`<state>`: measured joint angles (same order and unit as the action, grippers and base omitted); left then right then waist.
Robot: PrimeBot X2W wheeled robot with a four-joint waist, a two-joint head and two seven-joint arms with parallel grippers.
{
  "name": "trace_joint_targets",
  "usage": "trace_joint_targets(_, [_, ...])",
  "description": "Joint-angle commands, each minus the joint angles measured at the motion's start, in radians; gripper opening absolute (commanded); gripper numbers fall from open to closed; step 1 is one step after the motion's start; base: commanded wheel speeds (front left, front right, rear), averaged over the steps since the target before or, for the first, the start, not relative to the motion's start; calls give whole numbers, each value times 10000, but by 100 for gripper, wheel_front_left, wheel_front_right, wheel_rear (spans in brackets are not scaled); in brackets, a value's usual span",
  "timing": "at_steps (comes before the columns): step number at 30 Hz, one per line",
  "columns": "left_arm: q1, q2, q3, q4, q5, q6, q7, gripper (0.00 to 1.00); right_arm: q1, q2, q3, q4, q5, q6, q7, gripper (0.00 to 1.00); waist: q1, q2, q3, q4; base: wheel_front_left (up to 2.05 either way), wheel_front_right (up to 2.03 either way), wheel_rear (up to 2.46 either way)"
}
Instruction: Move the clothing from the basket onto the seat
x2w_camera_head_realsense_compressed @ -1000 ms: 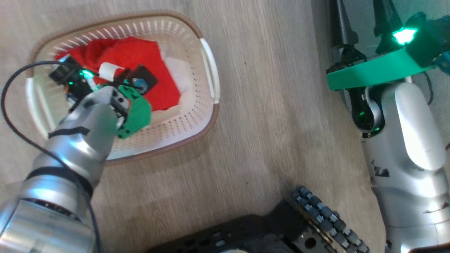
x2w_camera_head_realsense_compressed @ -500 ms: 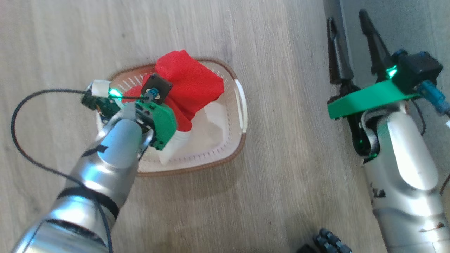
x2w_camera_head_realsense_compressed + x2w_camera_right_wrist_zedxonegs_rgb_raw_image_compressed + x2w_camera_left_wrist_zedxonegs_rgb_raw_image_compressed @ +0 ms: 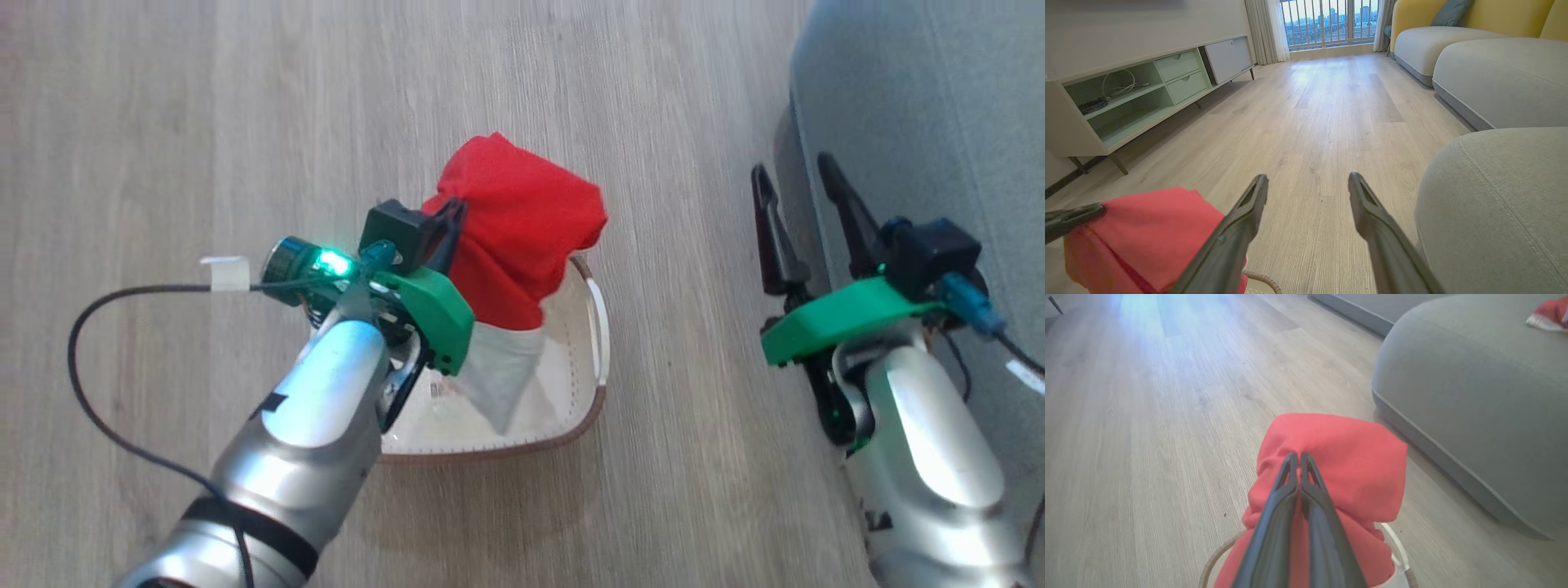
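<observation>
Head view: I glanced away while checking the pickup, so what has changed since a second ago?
The left gripper, shut on the red garment, has raised it up from the basket; its white end now hangs down over the basket. The view itself has shifted too. Unchanged: the right gripper stays open and empty beside the seat, and the basket sits on the floor.

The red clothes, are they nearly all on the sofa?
Nearly. Done: one red-and-white piece already lies on the grey seat. In hand: the left gripper is shut on a red garment, hanging over the basket. Left: carry it over to the seat and let go. What shows of the basket's bottom looks bare.
</observation>
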<state>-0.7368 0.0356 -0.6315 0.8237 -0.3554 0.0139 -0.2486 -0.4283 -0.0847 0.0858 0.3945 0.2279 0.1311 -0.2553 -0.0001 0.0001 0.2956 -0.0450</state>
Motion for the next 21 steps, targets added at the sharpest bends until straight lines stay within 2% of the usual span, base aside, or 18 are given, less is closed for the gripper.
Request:
trace_joint_targets(1, [-86,148,208,-471,-136,101,-130,0,161,58,143,-227,-53,-4,-65,100,1,-1,-477,161,0,0,0])
trace_joint_targets(7, [221,148,85,-1599,-525,359,-131,0,731,81,120,-1,-6,-4,-65,100,1,-1,-1241,257,0,0,0])
trace_joint_targets(21, [35,147,-220,-4090,-911,415,-131,0,1696,68,10,294,47,-4,-65,100,1,-1,-2354,355,0,0,0])
